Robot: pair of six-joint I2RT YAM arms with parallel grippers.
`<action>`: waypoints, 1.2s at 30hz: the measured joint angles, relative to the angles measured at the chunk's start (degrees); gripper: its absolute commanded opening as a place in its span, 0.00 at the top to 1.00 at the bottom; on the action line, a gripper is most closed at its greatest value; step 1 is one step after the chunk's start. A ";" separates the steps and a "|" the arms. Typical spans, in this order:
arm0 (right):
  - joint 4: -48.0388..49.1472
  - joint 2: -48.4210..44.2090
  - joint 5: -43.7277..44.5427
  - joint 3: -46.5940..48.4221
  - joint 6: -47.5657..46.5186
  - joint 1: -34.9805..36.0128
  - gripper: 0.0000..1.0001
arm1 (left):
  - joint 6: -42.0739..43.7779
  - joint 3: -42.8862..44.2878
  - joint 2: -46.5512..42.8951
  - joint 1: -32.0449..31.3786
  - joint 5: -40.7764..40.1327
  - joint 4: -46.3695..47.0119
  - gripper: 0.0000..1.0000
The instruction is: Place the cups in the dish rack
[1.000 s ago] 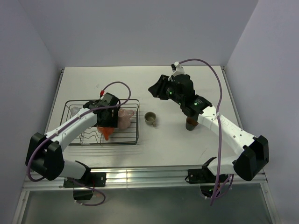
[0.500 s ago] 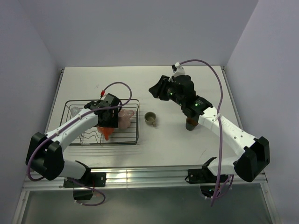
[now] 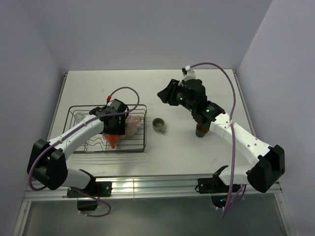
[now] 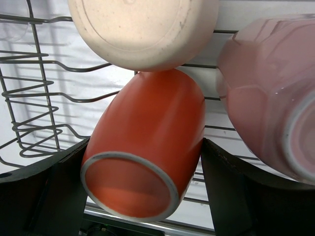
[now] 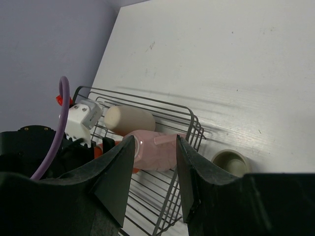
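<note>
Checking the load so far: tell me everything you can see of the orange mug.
The orange mug looks matte and ceramic, with a pale foot ring and an orange underside; its handle points to the front of the rack. It lies on its side on the dish rack wires, base toward the wrist camera, between the fingers of the left end effector, which flank it closely; whether they grip it I cannot tell. The beige tumbler sits just beyond its mouth, the pink mug close beside.

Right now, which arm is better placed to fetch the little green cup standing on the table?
Probably the right arm: the right pincer is open and empty, with the green cup close by; the left pincer grips the orange mug in the dish rack.
</note>
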 measured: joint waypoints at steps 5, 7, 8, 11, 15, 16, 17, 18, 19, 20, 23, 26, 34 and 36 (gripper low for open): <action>0.00 -0.02 0.00 -0.02 0.00 -0.02 0.53 | 0.04 -0.22 0.07 -0.07 0.90 0.35 0.14; -0.02 -0.07 0.00 -0.02 0.00 -0.02 0.53 | 0.13 -0.22 0.37 -0.11 0.94 0.42 0.13; -0.02 -0.07 0.00 -0.02 0.00 -0.02 0.53 | 0.22 -0.22 0.52 -0.17 0.90 0.52 0.12; -0.02 -0.09 0.00 -0.02 -0.02 -0.04 0.53 | 0.22 -0.22 0.68 -0.35 0.74 0.63 0.12; -0.02 -0.09 -0.02 -0.07 -0.02 -0.13 0.53 | 0.22 -0.22 0.74 -0.44 0.70 0.66 0.11; -0.02 -0.09 0.00 -0.13 -0.02 -0.13 0.53 | 0.22 -0.22 0.74 -0.44 0.70 0.66 0.10; -0.04 -0.09 -0.02 -0.20 -0.02 -0.13 0.53 | 0.22 -0.22 0.74 -0.44 0.68 0.66 0.09; -0.04 -0.09 -0.02 -0.28 -0.02 -0.13 0.53 | 0.20 -0.22 0.74 -0.44 0.66 0.66 0.09; -0.07 -0.09 -0.02 -0.35 -0.02 -0.13 0.53 | 0.13 -0.22 0.74 -0.44 0.66 0.70 0.07; -0.09 -0.09 -0.02 -0.42 -0.02 -0.13 0.53 | 0.04 -0.22 0.74 -0.48 0.66 0.70 0.01; -0.11 -0.09 -0.02 -0.57 -0.02 -0.13 0.53 | -0.22 -0.22 0.72 -0.55 0.66 0.70 0.01; -0.11 -0.09 -0.09 -0.59 -0.02 -0.13 0.53 | -0.24 -0.22 0.55 -0.55 0.66 0.68 0.01; -0.17 -0.09 -0.48 -0.59 -0.02 -0.13 0.53 | -0.61 0.13 -2.16 -0.55 0.09 -0.31 0.01; -0.28 -0.09 -0.52 -0.59 -0.02 -0.13 0.53 | -0.66 0.92 -3.21 -0.55 0.07 -1.20 0.01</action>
